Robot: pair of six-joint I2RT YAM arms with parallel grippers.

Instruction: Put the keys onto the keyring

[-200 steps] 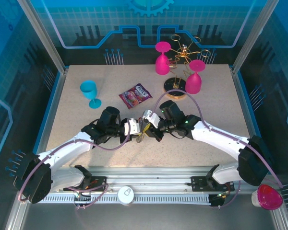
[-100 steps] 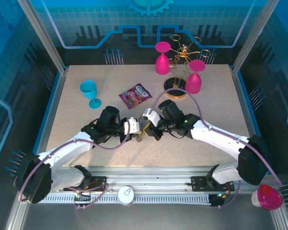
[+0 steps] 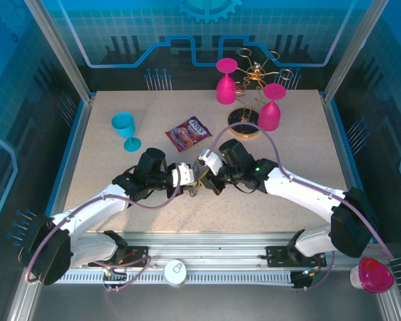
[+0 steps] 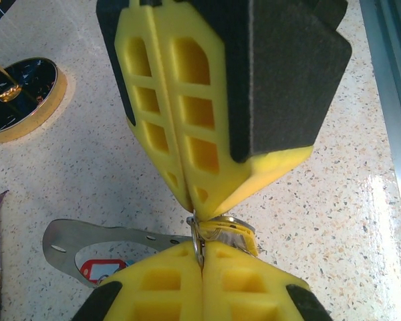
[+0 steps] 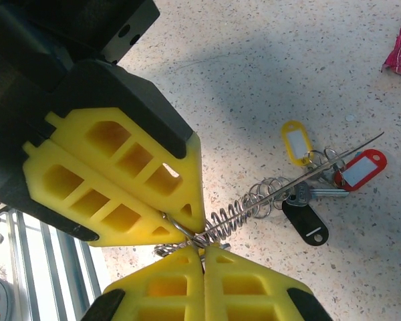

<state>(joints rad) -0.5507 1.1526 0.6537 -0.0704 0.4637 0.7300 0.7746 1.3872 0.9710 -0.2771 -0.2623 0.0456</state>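
Both my jaws are clamped tight at mid-table: my left gripper (image 4: 202, 257) and right gripper (image 5: 202, 253) pinch the keyring (image 5: 235, 212) tip to tip. Against a second ago, the joined tips sit slightly farther from the near edge. The keys (image 5: 307, 194), tagged yellow, red and black, trail from its coil above the table (image 3: 287, 134).

White arms (image 3: 301, 190), black joints (image 3: 150, 164), purple cables (image 3: 248, 126); yellow cut-out claw fingers (image 4: 187, 120).
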